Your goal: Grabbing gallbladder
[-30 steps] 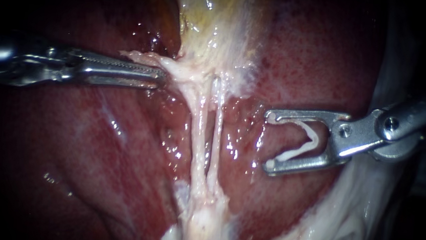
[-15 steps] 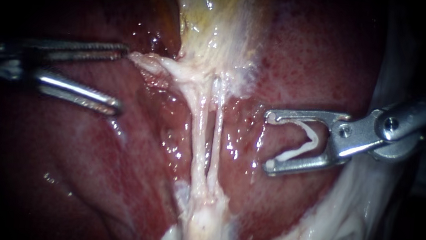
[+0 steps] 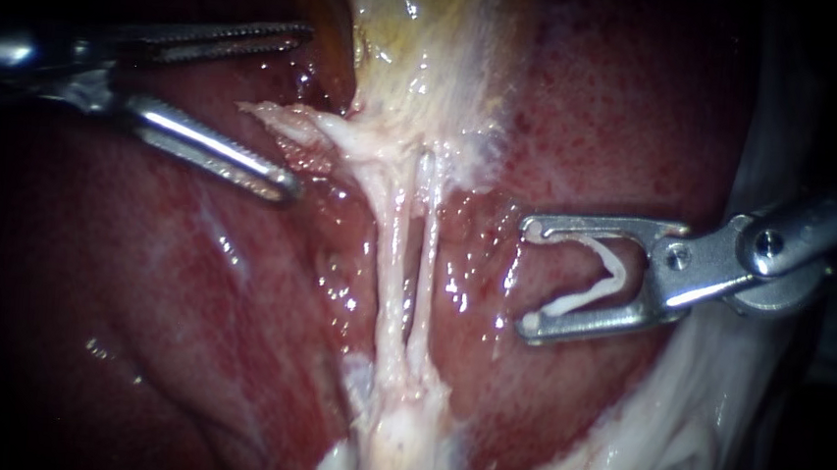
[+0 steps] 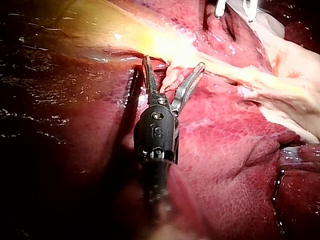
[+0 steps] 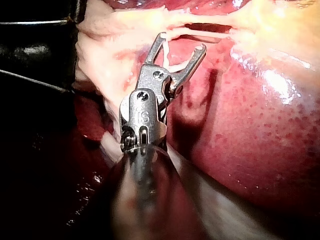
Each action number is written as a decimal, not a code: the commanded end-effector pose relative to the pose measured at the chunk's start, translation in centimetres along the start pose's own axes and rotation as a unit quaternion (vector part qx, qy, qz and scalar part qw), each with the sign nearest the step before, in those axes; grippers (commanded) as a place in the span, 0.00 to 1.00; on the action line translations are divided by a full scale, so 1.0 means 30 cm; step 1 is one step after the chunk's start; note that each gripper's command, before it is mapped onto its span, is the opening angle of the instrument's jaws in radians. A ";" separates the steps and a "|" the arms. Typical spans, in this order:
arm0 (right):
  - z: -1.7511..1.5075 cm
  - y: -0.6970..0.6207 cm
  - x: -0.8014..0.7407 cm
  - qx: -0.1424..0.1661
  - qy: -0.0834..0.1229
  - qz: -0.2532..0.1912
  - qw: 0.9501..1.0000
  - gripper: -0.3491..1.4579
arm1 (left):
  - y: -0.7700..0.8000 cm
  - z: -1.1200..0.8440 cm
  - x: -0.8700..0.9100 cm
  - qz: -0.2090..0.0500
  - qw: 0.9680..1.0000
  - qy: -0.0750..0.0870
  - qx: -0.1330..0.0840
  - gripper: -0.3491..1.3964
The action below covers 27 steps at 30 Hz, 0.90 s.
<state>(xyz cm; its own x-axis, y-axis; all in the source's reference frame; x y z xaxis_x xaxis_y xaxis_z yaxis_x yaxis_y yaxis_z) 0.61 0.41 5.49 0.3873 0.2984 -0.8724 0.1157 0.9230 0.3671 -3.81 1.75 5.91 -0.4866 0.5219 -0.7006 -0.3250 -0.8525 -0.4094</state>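
The yellowish gallbladder (image 3: pixel 422 39) narrows into a pale tissue flap (image 3: pixel 271 117) and two thin tubes (image 3: pixel 407 264) running down over the liver (image 3: pixel 624 112). My left instrument (image 3: pixel 297 110) has its jaws wide open, one above and one below the flap, without pinching it. In the left wrist view the left instrument (image 4: pixel 173 62) straddles the same flap (image 4: pixel 172 79) beside the gallbladder (image 4: pixel 125 40). My right instrument (image 3: pixel 527 277) waits right of the tubes, jaws apart, holding a white clip (image 3: pixel 597 277) that touches both jaws. The right wrist view shows the right instrument (image 5: pixel 181 42) short of the tubes (image 5: pixel 205 32).
Dark red liver (image 3: pixel 186 327) surrounds the tubes on both sides. Pale fatty tissue (image 3: pixel 394 450) gathers where the tubes end, and more white tissue (image 3: pixel 711 413) lies under the right instrument's shaft.
The left instrument's jaws, shut on the flap a second ago, opened and drew back, then advanced again and now straddle the flap wide open. The right instrument has not moved.
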 end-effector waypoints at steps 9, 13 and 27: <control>0.000 0.0001 -0.0001 0.000 0.000 0.000 1.000 0.47 | 0.0005 0.0037 -0.0081 0.008 1.000 0.003 -0.014 0.41; 0.000 0.0001 -0.0001 0.000 0.000 0.000 1.000 0.47 | 0.0007 0.0031 -0.0085 0.006 1.000 -0.003 -0.015 0.32; 0.000 0.0001 -0.0001 0.000 0.000 0.000 1.000 0.47 | 0.0040 -0.0044 -0.0023 -0.020 1.000 -0.013 -0.008 0.00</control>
<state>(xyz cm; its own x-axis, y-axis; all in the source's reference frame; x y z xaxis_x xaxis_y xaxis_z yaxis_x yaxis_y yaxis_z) 0.61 0.41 5.49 0.3876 0.2981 -0.8723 0.1158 0.9230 0.3669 -3.71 1.61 5.77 -0.4932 0.5577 -0.6676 -0.3321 -0.8300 -0.4481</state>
